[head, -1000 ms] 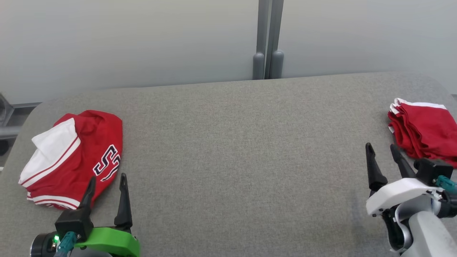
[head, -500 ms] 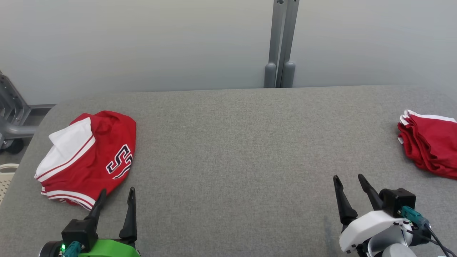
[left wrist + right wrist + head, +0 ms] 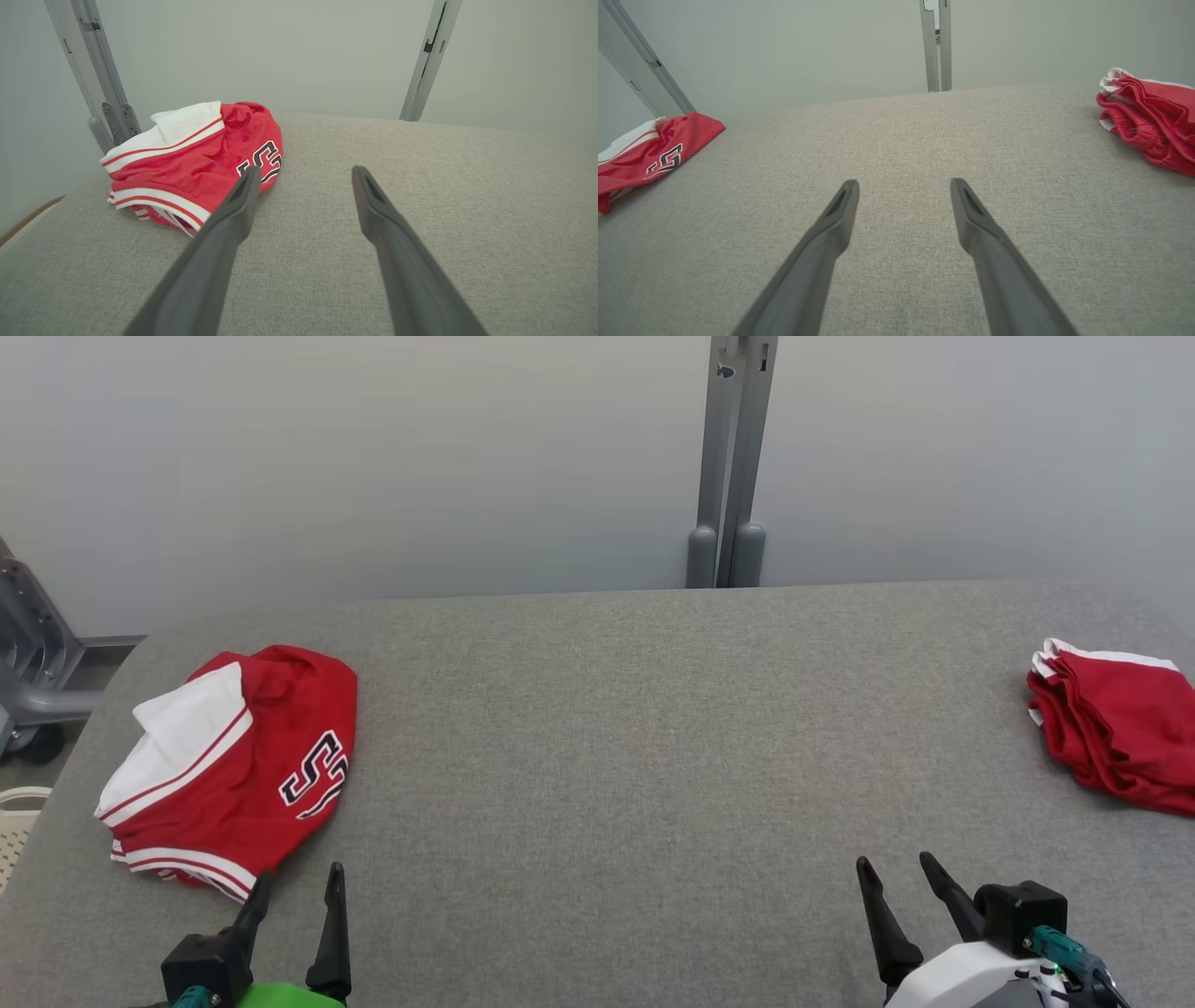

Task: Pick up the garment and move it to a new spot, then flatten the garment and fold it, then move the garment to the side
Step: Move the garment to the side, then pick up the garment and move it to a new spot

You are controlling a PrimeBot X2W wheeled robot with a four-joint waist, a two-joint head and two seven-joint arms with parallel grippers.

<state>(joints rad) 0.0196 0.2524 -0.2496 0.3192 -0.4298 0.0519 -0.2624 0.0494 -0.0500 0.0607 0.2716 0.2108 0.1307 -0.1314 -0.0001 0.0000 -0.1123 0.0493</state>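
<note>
Before us lies a wide, flat surface (image 3: 607, 728) covered in grey woven fabric, its far corners rounded. Two garments lie on it, well apart. Near its left edge we see a red jersey (image 3: 233, 765), folded into a bundle, with a white panel, white and red stripes and dark lettering on top. Near the right edge we see a red garment (image 3: 1116, 728) with white trim, folded in loose, rumpled layers.

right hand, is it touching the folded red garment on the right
Apart. The head view shows a stretch of bare grey table between the open right hand and the folded red garment.
</note>
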